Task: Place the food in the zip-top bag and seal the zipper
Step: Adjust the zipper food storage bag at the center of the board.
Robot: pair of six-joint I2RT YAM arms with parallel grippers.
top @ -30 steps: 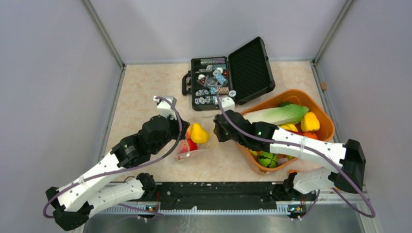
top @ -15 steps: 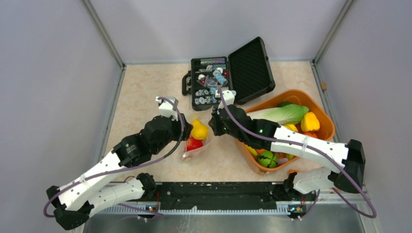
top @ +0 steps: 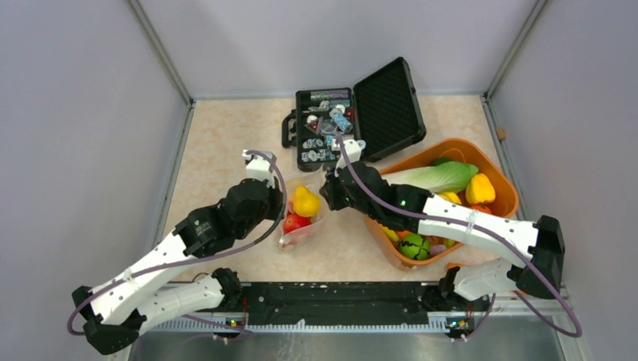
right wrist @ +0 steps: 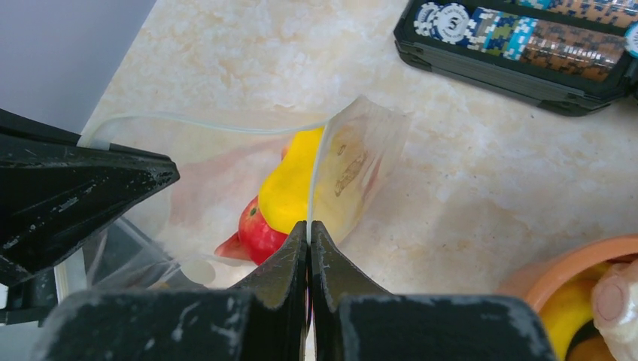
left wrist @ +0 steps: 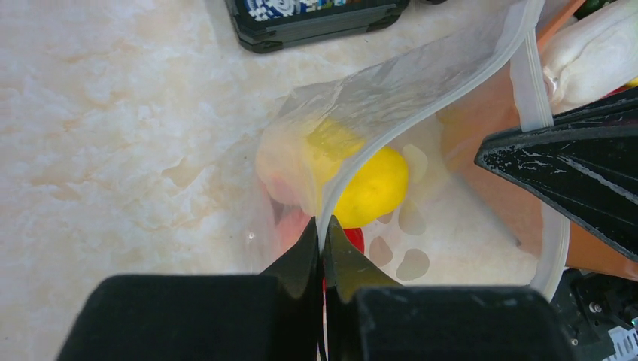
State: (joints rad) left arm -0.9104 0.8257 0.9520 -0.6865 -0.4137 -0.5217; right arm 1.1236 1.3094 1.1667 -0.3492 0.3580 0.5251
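Observation:
The clear zip-top bag (top: 299, 235) hangs open between my two grippers. My left gripper (top: 283, 204) is shut on its left rim, as the left wrist view (left wrist: 322, 226) shows. My right gripper (top: 326, 197) is shut on the opposite rim, also seen in the right wrist view (right wrist: 308, 226). Inside the bag lie a yellow pepper (top: 305, 201) and a red fruit (top: 295, 222); both show in the right wrist view, the pepper (right wrist: 290, 188) above the red fruit (right wrist: 259, 229). The whitish zipper strip (left wrist: 451, 71) runs along the open mouth, its two sides apart.
An orange tub (top: 505, 204) at the right holds more food: a lettuce (top: 432, 177), a yellow pepper (top: 480, 188) and a green fruit (top: 414, 246). An open black case (top: 384, 105) with poker chips stands at the back. Grey walls enclose the table.
The right gripper has shifted slightly toward the far side with the bag's rim. The bag now hangs more upright and narrower, with the food still inside.

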